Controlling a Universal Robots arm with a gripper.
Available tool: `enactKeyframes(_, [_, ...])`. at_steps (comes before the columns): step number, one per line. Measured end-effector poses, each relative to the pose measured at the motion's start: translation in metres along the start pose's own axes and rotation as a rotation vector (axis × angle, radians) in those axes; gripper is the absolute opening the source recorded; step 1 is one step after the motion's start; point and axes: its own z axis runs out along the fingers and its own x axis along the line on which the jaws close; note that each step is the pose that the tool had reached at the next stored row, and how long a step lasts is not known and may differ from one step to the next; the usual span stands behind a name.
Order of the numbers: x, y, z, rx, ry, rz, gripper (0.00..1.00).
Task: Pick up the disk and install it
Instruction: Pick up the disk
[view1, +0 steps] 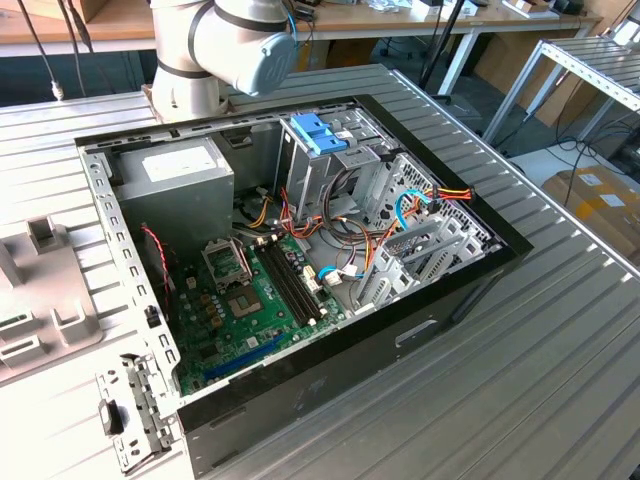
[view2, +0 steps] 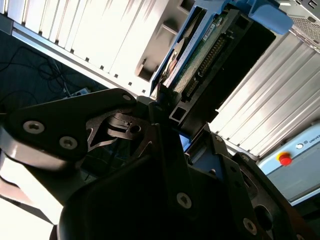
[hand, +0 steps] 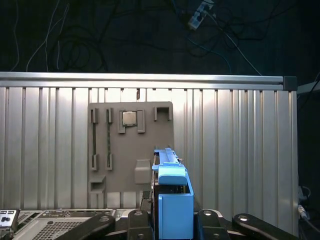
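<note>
Blue plastic catches the eye first: the disk (hand: 172, 200), side bracket and all, is pinched by one end between the closed jaws of the gripper (hand: 172, 222). It hangs over the ribbed metal table (hand: 240, 150), beside the grey holder plate (hand: 130, 145), well away from the open computer case (view1: 450, 300). Its long axis runs straight out from the jaws, away from the wrist, and in the first wrist view it stands on edge with the thin bracketed side facing the camera. In the second wrist view its bare circuit board (view2: 202, 55) faces sideways. To my mind the worry is that one-ended hold. With so much of the body sticking out, any knock could lever it round or slide it loose. The drive cage (view1: 300, 175) looks a tight fit, so a slight tilt would likely jam the bracket on its rails. The loose cables (view1: 385, 240) nearby could snag the exposed board.
</note>
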Motion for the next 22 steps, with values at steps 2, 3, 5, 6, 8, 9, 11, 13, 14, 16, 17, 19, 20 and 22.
enactKeyframes(2, [0.0000,-0.0019,-0.0001,0.0000,0.0000,0.000,0.36])
enactKeyframes(3, [0.0000,-0.0026,-0.0001,0.0000,0.0000,0.000,0.36])
enactKeyframes(5, [0.0000,-0.0044,-0.0002,0.0000,0.0000,0.000,0.36])
enactKeyframes(6, [0.0000,-0.0053,-0.0002,0.0000,-0.0001,0.000,0.36])
enactKeyframes(8, [0.0000,-0.0080,-0.0004,-0.0001,0.0000,0.000,0.36])
enactKeyframes(9, [0.0000,-0.0089,-0.0004,-0.0001,0.0000,0.000,0.36])
enactKeyframes(11, [0.0000,-0.0107,-0.0005,-0.0002,0.0000,0.000,0.36])
enactKeyframes(13, [0.0000,-0.0128,-0.0005,-0.0002,0.0000,0.000,0.36])
enactKeyframes(14, [0.0000,-0.0142,-0.0006,-0.0003,0.0000,0.000,0.36])
enactKeyframes(16, [0.0000,-0.0161,-0.0007,-0.0003,0.0000,0.000,0.36])
enactKeyframes(17, [0.0000,-0.0169,-0.0007,-0.0003,0.0000,0.000,0.36])
enactKeyframes(19, [0.0000,-0.0191,-0.0008,-0.0004,0.0000,0.000,0.36])
enactKeyframes(20, [0.0000,-0.0198,-0.0008,-0.0003,0.0000,0.000,0.36])
enactKeyframes(22, [0.0000,-0.0218,-0.0010,-0.0004,0.0000,0.000,0.36])
